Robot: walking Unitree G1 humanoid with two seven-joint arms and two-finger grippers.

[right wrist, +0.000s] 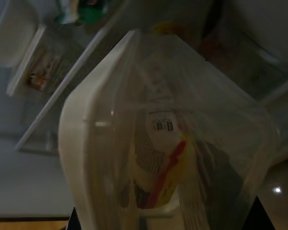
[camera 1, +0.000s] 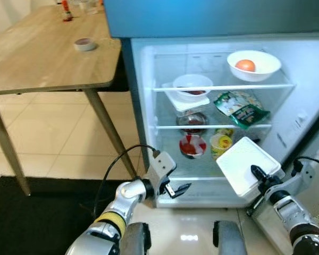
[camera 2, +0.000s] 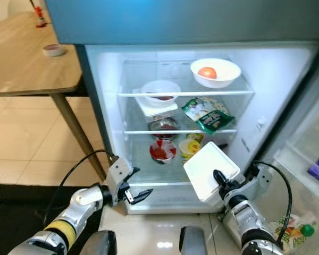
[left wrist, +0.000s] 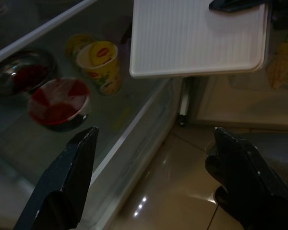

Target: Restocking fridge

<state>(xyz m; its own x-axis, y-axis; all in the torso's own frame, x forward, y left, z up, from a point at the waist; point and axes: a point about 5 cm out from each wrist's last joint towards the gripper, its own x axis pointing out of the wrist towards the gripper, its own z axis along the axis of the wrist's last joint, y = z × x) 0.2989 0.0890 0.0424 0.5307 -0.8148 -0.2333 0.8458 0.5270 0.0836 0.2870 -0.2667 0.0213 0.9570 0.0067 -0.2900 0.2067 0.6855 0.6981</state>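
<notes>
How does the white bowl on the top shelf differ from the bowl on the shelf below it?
The top-shelf bowl is open and holds an orange-red round fruit; the lower bowl holds dark red food and rests on a white tray. The top-shelf bowl sits right, the lower bowl left. Both are white.

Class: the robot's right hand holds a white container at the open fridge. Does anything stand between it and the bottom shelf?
No. On the bottom shelf, a yellow cup and a red-and-white bowl stand to the left of the white container held by the right hand.
</notes>
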